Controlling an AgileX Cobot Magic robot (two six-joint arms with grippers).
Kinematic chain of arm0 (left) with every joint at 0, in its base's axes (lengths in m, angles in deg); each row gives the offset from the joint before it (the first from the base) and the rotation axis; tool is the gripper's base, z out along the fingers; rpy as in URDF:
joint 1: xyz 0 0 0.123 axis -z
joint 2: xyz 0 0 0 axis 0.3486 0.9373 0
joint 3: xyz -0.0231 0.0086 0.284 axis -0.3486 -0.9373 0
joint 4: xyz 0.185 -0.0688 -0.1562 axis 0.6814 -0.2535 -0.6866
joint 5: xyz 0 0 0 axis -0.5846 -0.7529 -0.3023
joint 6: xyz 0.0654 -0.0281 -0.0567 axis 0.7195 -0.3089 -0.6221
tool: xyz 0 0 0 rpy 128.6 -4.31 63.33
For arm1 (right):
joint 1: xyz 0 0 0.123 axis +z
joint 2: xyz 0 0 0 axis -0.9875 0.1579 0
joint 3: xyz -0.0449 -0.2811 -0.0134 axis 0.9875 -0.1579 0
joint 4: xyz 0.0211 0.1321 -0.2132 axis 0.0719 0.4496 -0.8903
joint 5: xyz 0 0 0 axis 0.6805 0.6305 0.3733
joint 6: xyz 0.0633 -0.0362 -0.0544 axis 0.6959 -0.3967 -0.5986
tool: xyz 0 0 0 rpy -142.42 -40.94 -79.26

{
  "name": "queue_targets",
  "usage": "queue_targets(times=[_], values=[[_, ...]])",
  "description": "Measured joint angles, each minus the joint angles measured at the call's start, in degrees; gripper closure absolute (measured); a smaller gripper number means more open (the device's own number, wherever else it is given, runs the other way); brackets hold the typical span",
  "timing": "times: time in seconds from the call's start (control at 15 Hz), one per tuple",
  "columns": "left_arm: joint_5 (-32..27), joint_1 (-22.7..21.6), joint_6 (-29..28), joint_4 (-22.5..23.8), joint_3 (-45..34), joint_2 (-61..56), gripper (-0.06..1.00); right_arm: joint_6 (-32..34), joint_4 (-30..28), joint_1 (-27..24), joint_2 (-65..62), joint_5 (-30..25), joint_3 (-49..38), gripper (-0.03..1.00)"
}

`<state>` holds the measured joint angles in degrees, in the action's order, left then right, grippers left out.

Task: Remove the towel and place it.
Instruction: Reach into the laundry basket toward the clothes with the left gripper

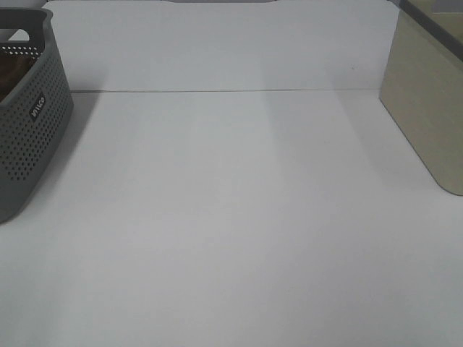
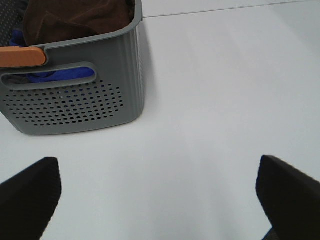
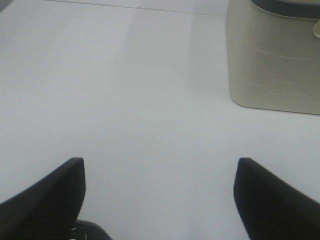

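A maroon towel [image 2: 75, 17] lies bunched in the grey perforated basket [image 2: 75, 100], on top of a blue cloth [image 2: 55, 76]. From the high camera the basket [image 1: 29, 123] stands at the table's far left, and only a brown sliver of the towel [image 1: 11, 72] shows inside it. My left gripper [image 2: 157, 197] is open, with nothing between its fingers, over bare table a short way from the basket. My right gripper [image 3: 160, 195] is open too, above empty white table. Neither arm appears in the high view.
A beige bin [image 1: 427, 108] stands at the table's right edge; its rounded wall [image 3: 272, 60] also shows in the right wrist view. An orange handle [image 2: 22, 56] sits on the basket rim. The white tabletop [image 1: 231, 217] spreads between basket and bin.
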<state>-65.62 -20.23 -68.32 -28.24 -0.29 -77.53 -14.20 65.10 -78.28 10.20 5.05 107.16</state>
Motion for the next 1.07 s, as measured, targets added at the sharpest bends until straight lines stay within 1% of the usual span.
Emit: queue_targets(times=[1.07], values=[[0.00,0.00,-1.32,-0.92,0.00,0.00,-0.05,0.00,0.00,0.00,0.00,0.00,0.00,0.18]])
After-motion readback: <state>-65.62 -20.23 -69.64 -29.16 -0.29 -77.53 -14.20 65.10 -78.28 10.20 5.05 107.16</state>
